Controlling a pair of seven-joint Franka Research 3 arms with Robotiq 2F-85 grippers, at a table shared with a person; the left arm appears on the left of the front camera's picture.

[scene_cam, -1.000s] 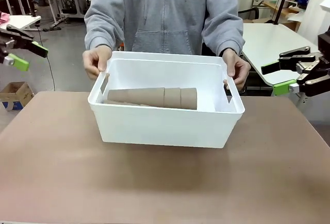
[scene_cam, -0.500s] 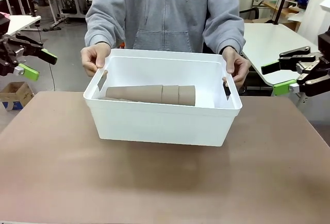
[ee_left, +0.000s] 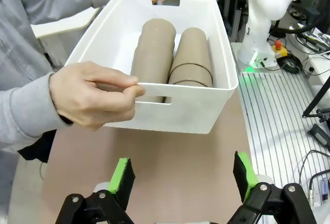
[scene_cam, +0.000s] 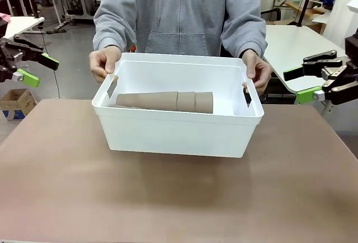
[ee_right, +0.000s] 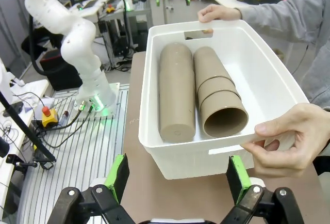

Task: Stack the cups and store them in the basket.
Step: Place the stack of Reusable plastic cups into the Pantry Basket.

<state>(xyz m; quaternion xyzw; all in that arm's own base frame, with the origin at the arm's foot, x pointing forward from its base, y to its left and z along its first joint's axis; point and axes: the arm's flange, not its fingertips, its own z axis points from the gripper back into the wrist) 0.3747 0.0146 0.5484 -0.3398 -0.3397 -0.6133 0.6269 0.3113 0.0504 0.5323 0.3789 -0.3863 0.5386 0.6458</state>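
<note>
Storage looks done: tan-brown tapered paper cups [scene_cam: 166, 101] are nested inside the white rectangular plastic basket [scene_cam: 178, 132], gripped by the person's hands [scene_cam: 104, 62]. Left gripper [scene_cam: 34, 68] and right gripper [scene_cam: 302, 84] are held apart, empty, beside the basket.

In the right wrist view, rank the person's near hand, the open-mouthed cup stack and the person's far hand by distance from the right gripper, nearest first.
From the right gripper:
1. Person's near hand, gripping the near end of the basket, lower right.
2. Open-mouthed cup stack, lying inside the basket, mouth toward the camera.
3. Person's far hand, on the basket's far rim, top of picture.
</note>
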